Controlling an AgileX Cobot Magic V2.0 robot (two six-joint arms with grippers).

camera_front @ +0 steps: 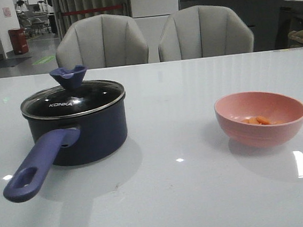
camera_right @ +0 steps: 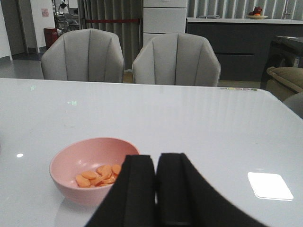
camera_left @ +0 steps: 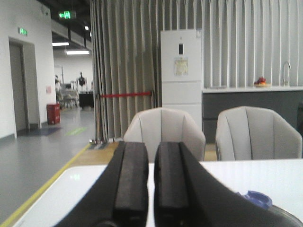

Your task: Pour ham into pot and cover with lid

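1. Ham (camera_front: 257,120) slices lie in the pink bowl (camera_front: 261,117), well right of the pot (camera_front: 83,132).
2. Lid (camera_front: 72,98) sits on the pot.
3. Left end effector (camera_left: 151,182) and right end effector (camera_right: 156,189): both slightly open, holding nothing, above the surface (camera_front: 181,196).

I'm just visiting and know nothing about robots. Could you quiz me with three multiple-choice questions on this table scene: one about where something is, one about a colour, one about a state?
1. Where is the ham?
A. in the pot
B. in the pink bowl
C. on the bare table

2. What colour is the pot's handle?
A. purple-blue
B. red
C. white

3. How is the pot right now?
A. uncovered
B. tipped over
C. covered by its lid

Answers: 1 B, the orange slices lie inside the pink bowl. 2 A, the front view shows it purple-blue. 3 C, the glass lid sits on the pot's rim.
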